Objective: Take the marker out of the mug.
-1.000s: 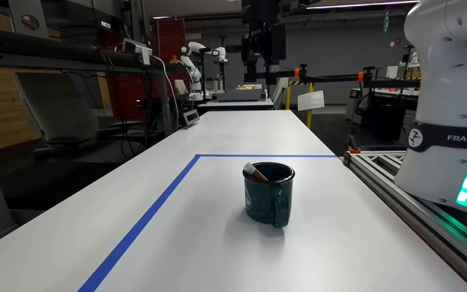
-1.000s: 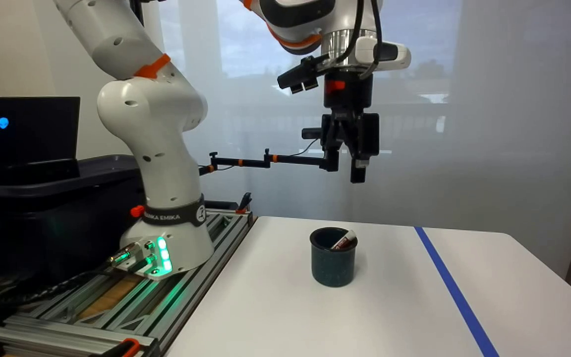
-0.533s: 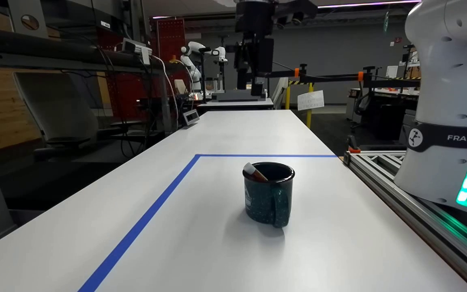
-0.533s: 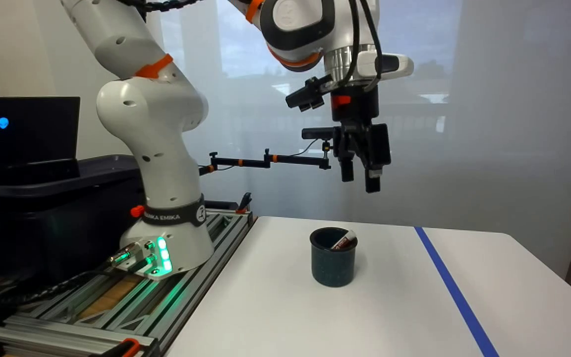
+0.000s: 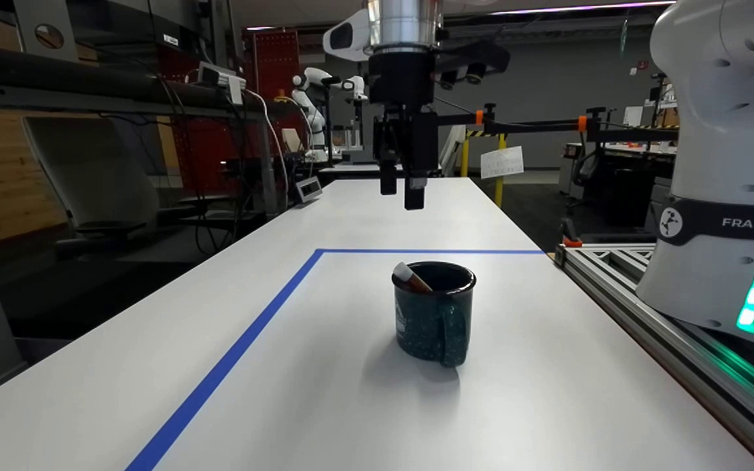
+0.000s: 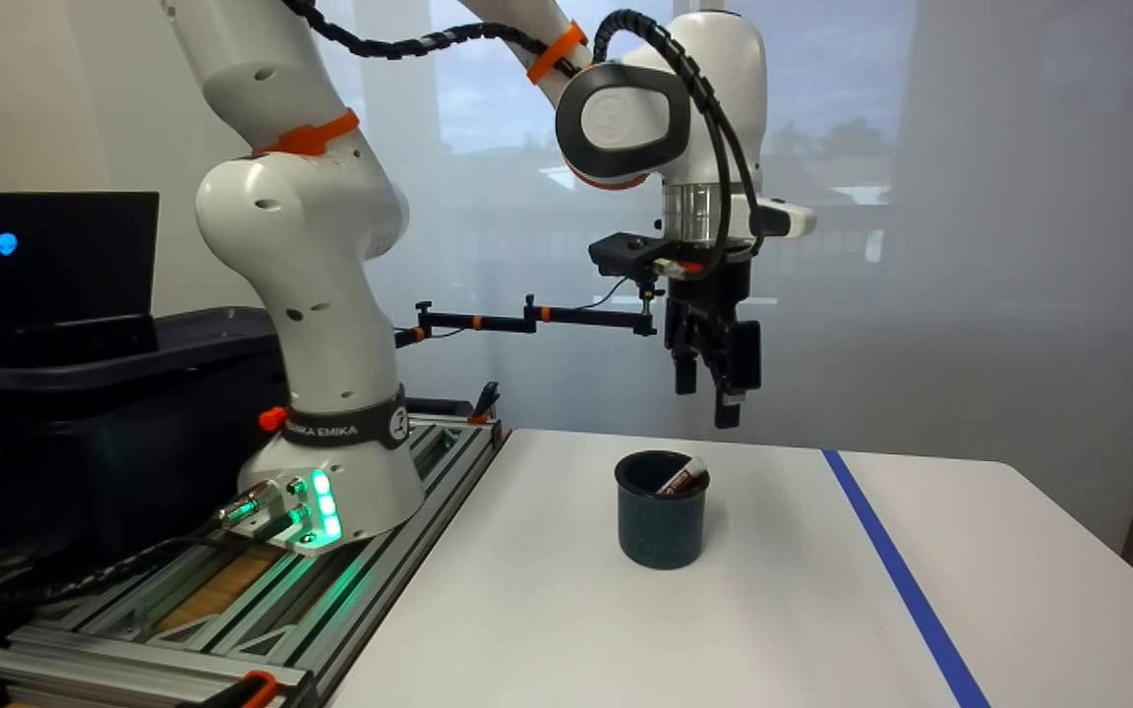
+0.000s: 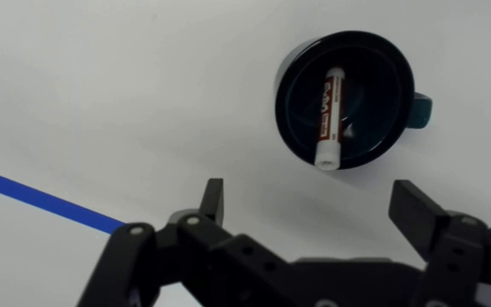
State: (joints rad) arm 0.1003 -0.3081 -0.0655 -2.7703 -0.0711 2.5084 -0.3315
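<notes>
While the mug stands upright on the white table in an exterior view, the marker leans tilted inside it, its white end at the rim toward ten o'clock. The handle faces between five and six; pale print on the mug's side is too oblique to read. Well apart from the mug, between eleven and twelve, the gripper hangs above the table with its two fingers parted. A black band on the robot arm reads "FRANKA E", the rest cut off at the edge; writing on a paper sheet is too small to read.

In an exterior view that adds a black tub at nine o'clock, its inside hidden, the marker rises from the mug toward two o'clock; its lettering is illegible. The gripper hangs toward one o'clock from the mug, apart from it. The band here shows "EMIKA", and a black panel above the tub carries a blue alien-head emblem.

In the wrist view, which looks down into the mug, the marker shows its length, a white end at the rim between six and seven; only here does its dark red label read "EXPO". The handle points to three. The fingers are released, white table surface between them.
</notes>
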